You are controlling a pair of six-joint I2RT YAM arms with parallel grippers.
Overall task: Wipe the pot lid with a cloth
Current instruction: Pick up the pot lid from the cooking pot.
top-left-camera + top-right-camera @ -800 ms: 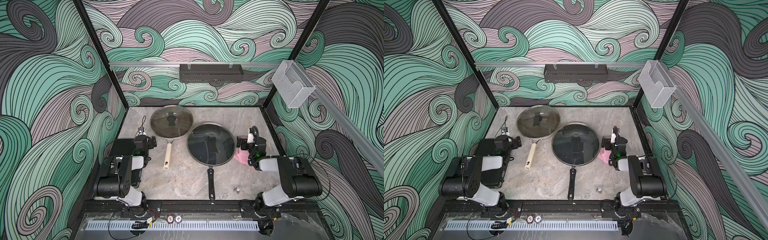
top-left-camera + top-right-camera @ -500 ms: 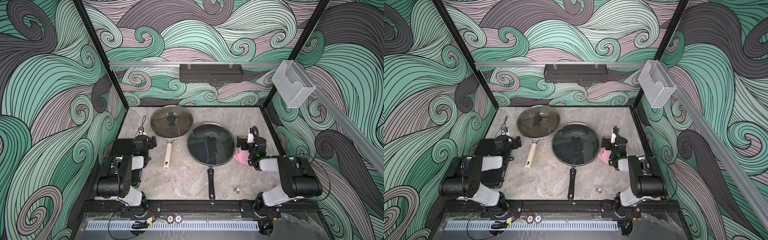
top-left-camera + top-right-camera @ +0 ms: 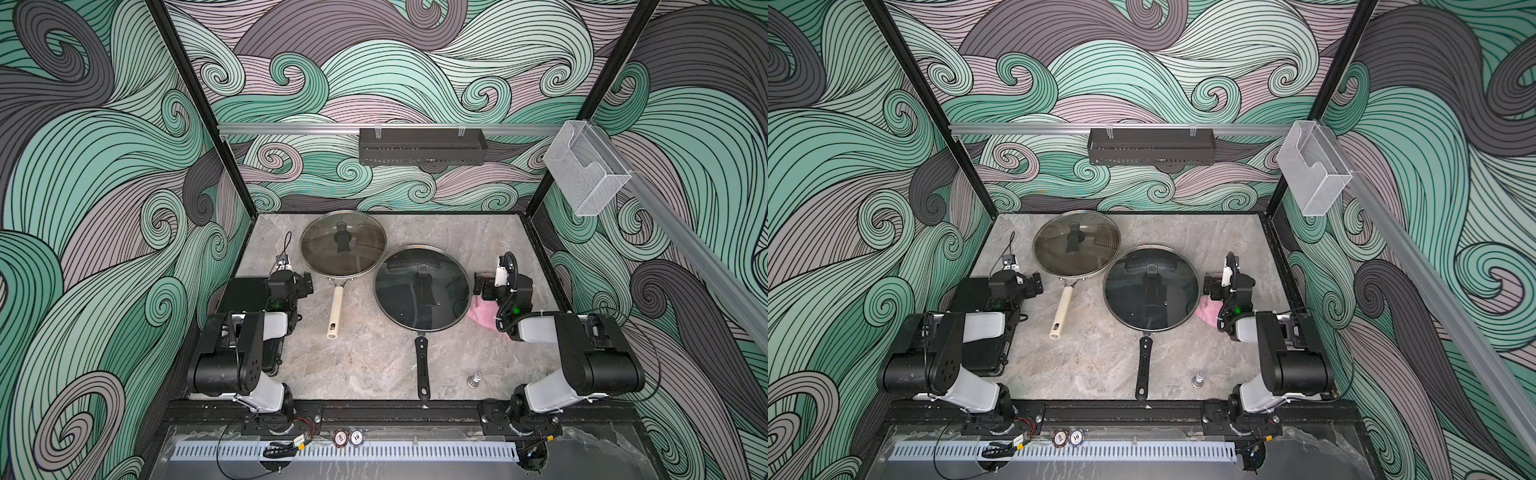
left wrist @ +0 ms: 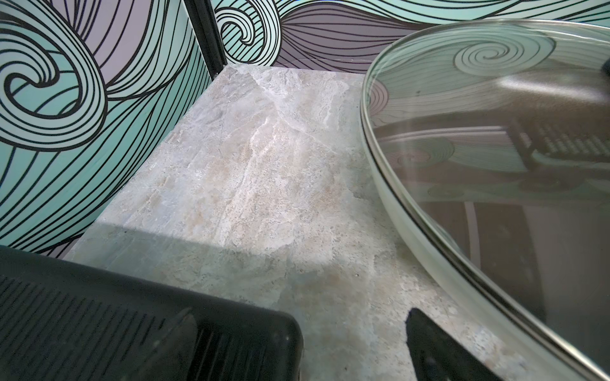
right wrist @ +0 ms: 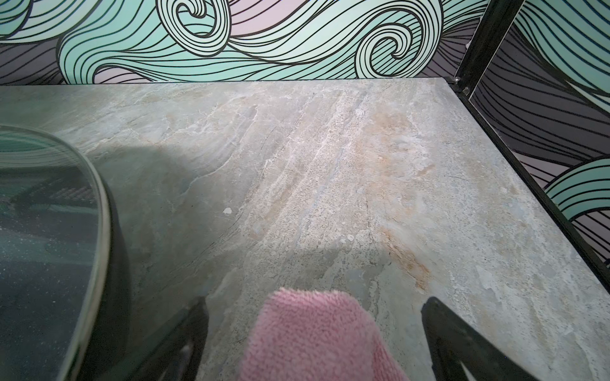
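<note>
Two lids [image 3: 343, 244] [image 3: 423, 288], two pans [image 3: 335, 309] [image 3: 422, 368], one cloth [image 3: 482, 312]

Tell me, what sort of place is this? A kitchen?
Probably a robot test booth, not a real kitchen: a black-and-white left robot arm and right robot arm mounted at a grey stone-look tabletop, swirl-patterned panel walls enclosing it, and a cream-handled frying pan and black-handled frying pan set out.

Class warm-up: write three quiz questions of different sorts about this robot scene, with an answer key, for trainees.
1. True or false: the right gripper is shut on the cloth.
2. The cloth lies beside the pan whose handle is: A cream, B black, C red?
3. How many glass lids sit on pans?
Key: 1 false, its jaws stand open; 2 B, the black-handled pan; 3 two.
</note>
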